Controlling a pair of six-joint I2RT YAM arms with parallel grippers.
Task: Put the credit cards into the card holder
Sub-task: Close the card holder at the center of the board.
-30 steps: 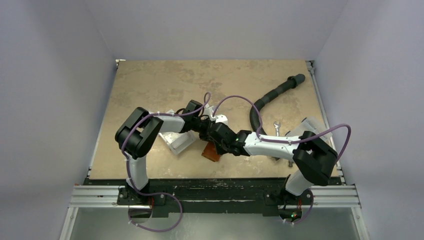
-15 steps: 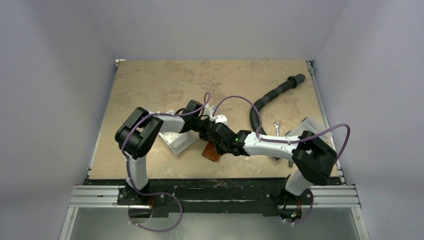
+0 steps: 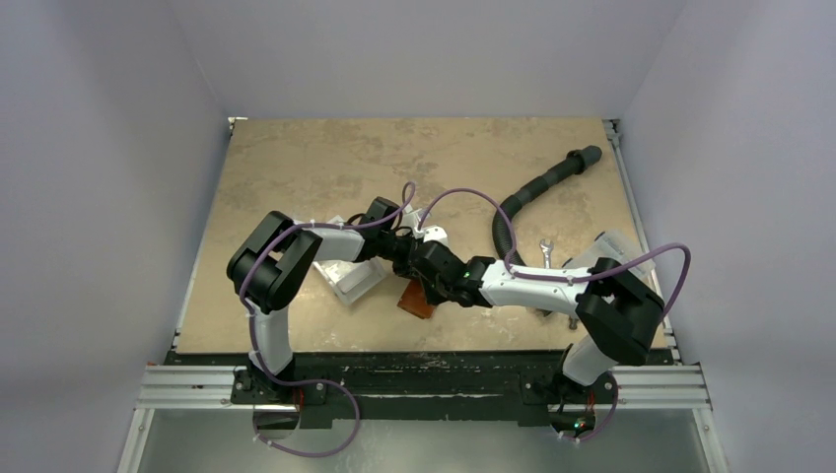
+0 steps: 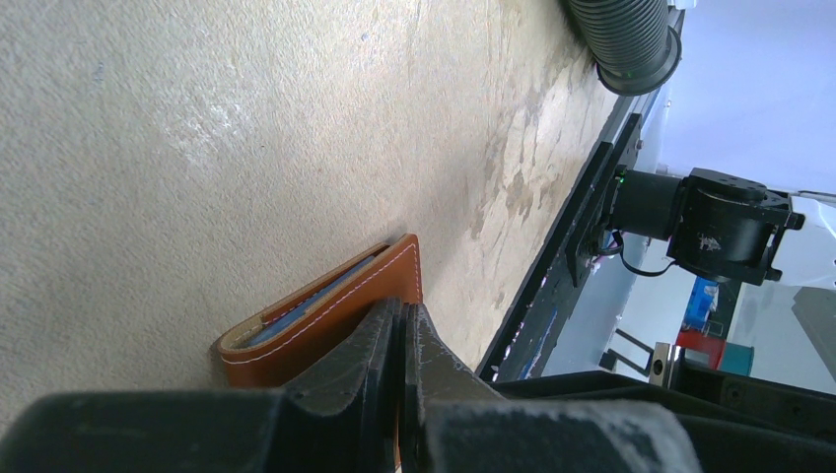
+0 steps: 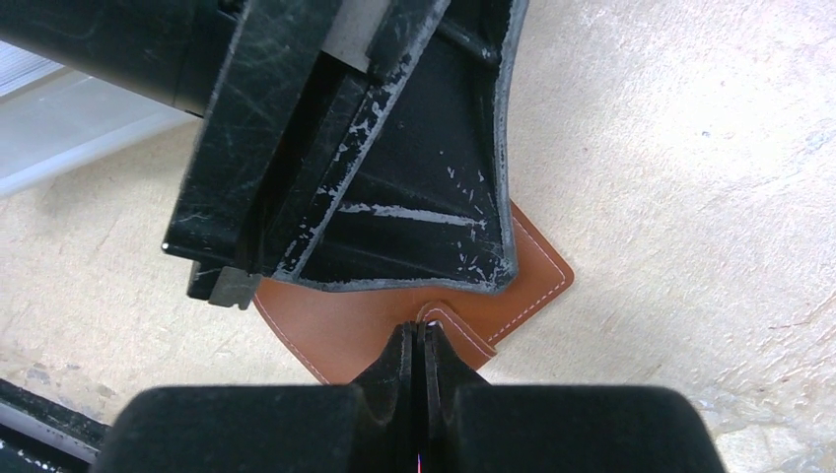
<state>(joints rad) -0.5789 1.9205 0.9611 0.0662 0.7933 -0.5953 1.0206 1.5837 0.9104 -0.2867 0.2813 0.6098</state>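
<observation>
The brown leather card holder (image 3: 417, 301) lies folded shut on the table near the front middle. In the left wrist view the card holder (image 4: 325, 310) shows a bluish card edge (image 4: 296, 307) tucked inside; no loose credit cards show. My left gripper (image 4: 402, 313) is shut and its tips pinch the holder's edge. My right gripper (image 5: 424, 333) is shut, with its tips against the holder's snap flap (image 5: 471, 335). In the top view the left gripper (image 3: 406, 258) and the right gripper (image 3: 431, 283) meet over the holder (image 5: 335, 330).
A clear-and-white plastic box (image 3: 347, 279) sits just left of the holder, under the left arm. A black corrugated hose (image 3: 532, 192) curves at the back right. A small wrench (image 3: 545, 251) and a clear packet (image 3: 613, 246) lie to the right.
</observation>
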